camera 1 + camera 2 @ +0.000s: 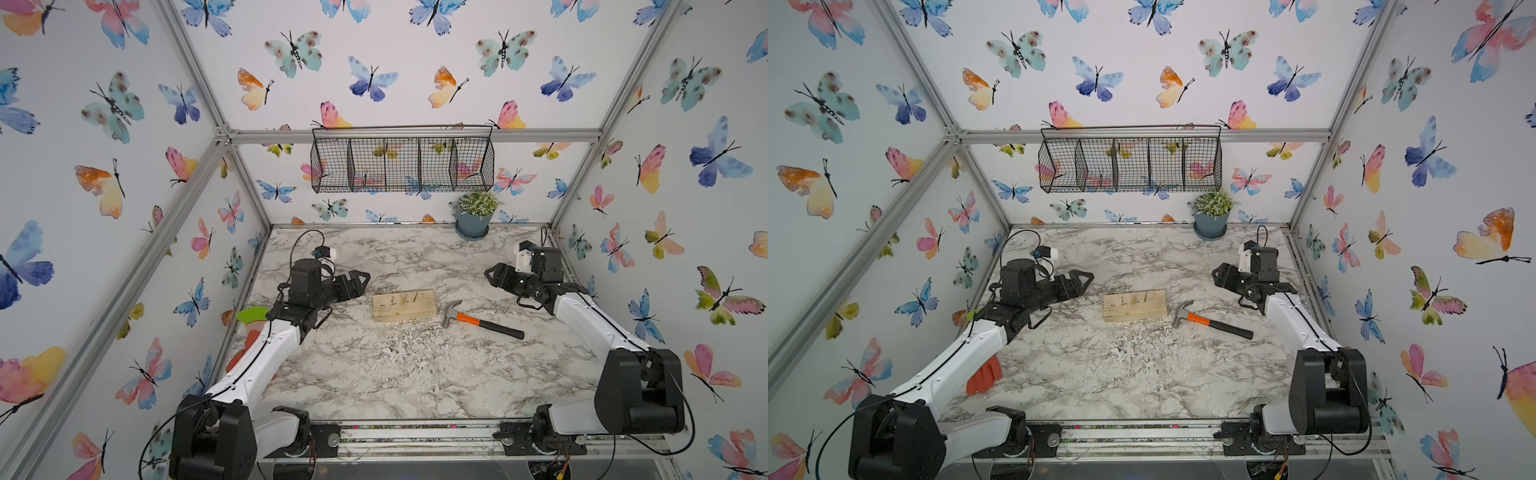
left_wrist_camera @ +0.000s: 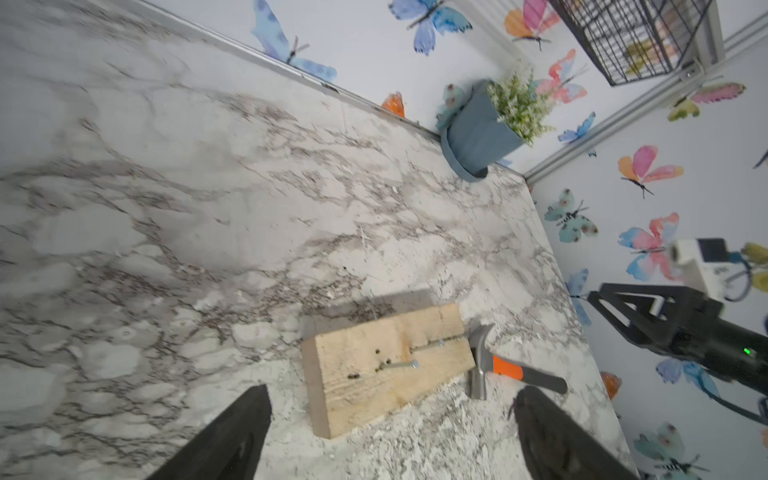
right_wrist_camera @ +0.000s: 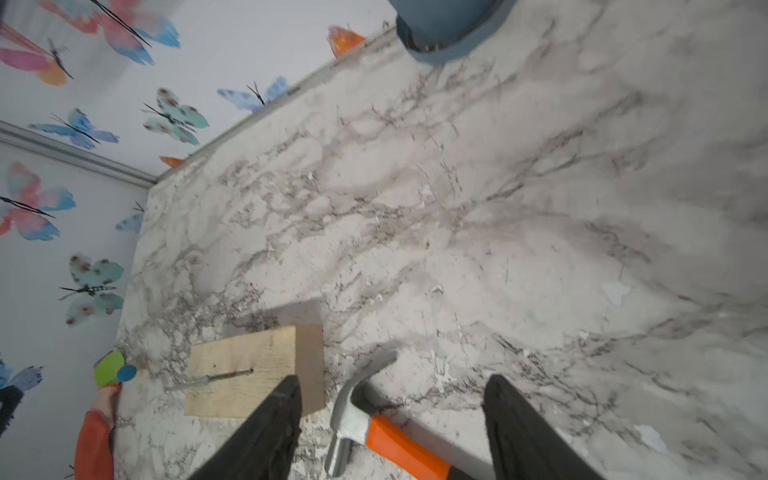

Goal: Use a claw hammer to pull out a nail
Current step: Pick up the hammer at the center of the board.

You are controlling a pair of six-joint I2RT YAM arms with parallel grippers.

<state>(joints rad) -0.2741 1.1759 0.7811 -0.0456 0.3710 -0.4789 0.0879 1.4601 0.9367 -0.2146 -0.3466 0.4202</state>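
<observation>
Your left gripper (image 1: 360, 279) had its fingers (image 2: 232, 436) spread wide with nothing between them, near the left end of the wooden block (image 1: 404, 305) but apart from it. Your right gripper (image 1: 492, 274) also had its fingers (image 3: 266, 428) parted and empty. The claw hammer (image 1: 478, 320) lay flat on the marble table (image 1: 415, 374), with its head just beside the block's right end. Nails (image 2: 401, 365) stood in the block's top.
</observation>
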